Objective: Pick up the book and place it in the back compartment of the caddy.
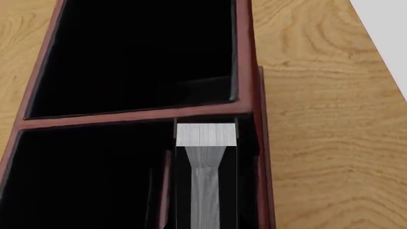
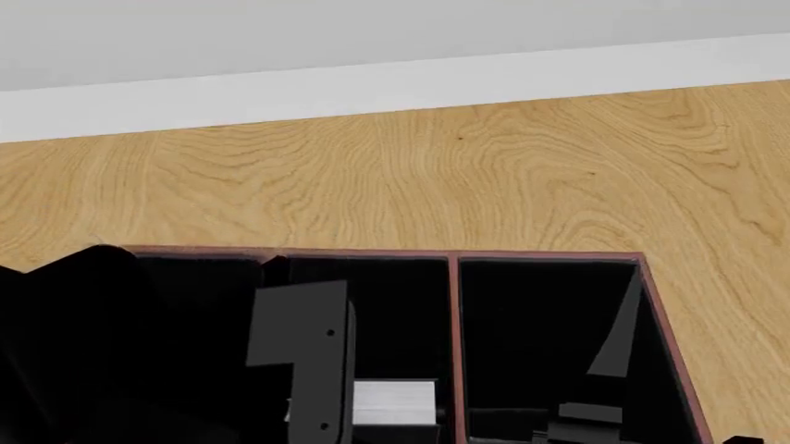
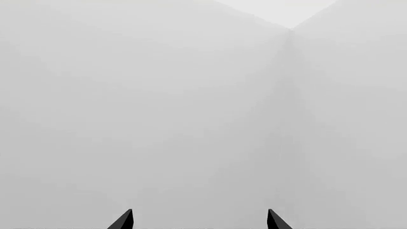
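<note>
Book: your book (image 1: 206, 157) stands on edge, page edges up, inside a narrow cell of the caddy (image 1: 137, 117), pressed close to the red cross-divider.
Where, from the head view: the pale page block (image 2: 392, 401) sits at about 6 o'clock, in the middle column, with the far wall of the caddy (image 2: 370, 252) toward 12 o'clock.
Why it is held so: upright and slim side down, the book fits between the thin walls; laid flat it would likely catch on a divider.
Left pincer: the grey bracket (image 2: 309, 356) hangs just over the book; you cannot tell whether it pinches the covers or has let go, since the fingertips are out of view.
Right pincer: its two dark tips (image 3: 199, 220) are spread apart, holding nothing, aimed at a blank pale wall.
Hidden: the black covers melt into the black lining, so the cell floor and the book's lower end are unreadable.
Cut off: the near side of the caddy drops below the head view.
Surface: bare wood grain (image 2: 494, 176) lies beyond the caddy.
</note>
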You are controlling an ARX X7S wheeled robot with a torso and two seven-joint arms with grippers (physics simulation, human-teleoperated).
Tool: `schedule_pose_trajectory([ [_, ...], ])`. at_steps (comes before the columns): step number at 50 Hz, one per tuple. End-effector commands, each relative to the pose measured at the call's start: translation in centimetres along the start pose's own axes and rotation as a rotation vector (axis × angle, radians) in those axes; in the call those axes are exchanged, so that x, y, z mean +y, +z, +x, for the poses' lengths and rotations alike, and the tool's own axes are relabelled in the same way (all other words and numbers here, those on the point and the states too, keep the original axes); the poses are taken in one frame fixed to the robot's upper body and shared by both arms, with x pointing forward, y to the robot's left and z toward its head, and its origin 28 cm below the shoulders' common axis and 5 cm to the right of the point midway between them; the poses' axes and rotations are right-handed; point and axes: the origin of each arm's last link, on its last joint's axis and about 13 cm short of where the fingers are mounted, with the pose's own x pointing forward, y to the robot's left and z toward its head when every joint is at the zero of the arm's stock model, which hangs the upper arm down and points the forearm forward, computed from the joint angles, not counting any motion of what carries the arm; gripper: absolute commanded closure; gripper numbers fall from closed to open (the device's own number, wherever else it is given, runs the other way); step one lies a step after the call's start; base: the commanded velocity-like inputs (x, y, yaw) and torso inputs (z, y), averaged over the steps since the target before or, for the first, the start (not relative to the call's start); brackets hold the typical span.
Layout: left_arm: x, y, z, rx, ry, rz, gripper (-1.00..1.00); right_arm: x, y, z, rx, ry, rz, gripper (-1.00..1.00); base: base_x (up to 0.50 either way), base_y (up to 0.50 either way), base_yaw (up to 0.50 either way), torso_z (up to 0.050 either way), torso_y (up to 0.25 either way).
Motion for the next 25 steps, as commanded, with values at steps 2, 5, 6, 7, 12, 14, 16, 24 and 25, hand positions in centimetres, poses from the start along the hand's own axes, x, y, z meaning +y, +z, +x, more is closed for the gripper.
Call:
schedule_pose_trajectory([
  [2, 0.4, -0.2, 0.5, -0.011, 0.03, -0.004, 1.0, 0.0, 0.1, 0.0, 0.005, 0.001, -0.006, -1.0, 0.0, 0.0, 0.0, 0.0, 0.0],
  [5, 0.5, -0.1, 0.6, -0.014, 0.032, -0.004, 1.0, 0.0, 0.1, 0.1, 0.003, 0.001, -0.007, -1.0, 0.0, 0.0, 0.0, 0.003, 0.003],
  [6, 0.5, -0.2, 0.7, -0.013, 0.033, -0.004, 1.0, 0.0, 0.2, 0.1, 0.003, 0.001, -0.006, -1.0, 0.0, 0.0, 0.0, 0.0, 0.0],
  [7, 0.5, -0.3, 0.8, -0.013, 0.032, -0.004, 1.0, 0.0, 0.2, 0.1, 0.004, 0.001, -0.007, -1.0, 0.0, 0.0, 0.0, 0.0, 0.0],
  [12, 0.5, -0.4, 1.0, -0.016, 0.029, -0.01, 1.0, 0.0, 0.1, 0.1, 0.006, 0.003, -0.007, -1.0, 0.0, 0.0, 0.0, 0.0, 0.002],
  [14, 0.3, -0.5, 1.2, -0.015, 0.024, -0.01, 1.0, 0.0, 0.1, 0.1, 0.007, 0.004, -0.008, -1.0, 0.0, 0.0, 0.0, 0.0, 0.0],
  [16, 0.2, -0.7, 1.4, -0.008, 0.021, -0.01, 1.0, 0.0, 0.1, 0.1, 0.007, 0.004, -0.008, -1.0, 0.0, 0.0, 0.0, 0.0, 0.0],
  [24, -0.1, -1.3, 2.0, 0.0, 0.012, -0.009, 1.0, 0.0, -0.1, -0.1, 0.009, 0.002, -0.007, -1.0, 0.0, 0.0, 0.0, 0.0, 0.001],
  [25, -0.1, -1.4, 2.1, 0.0, 0.011, -0.009, 1.0, 0.0, -0.1, -0.1, 0.009, 0.003, -0.006, -1.0, 0.0, 0.0, 0.0, 0.0, 0.0],
])
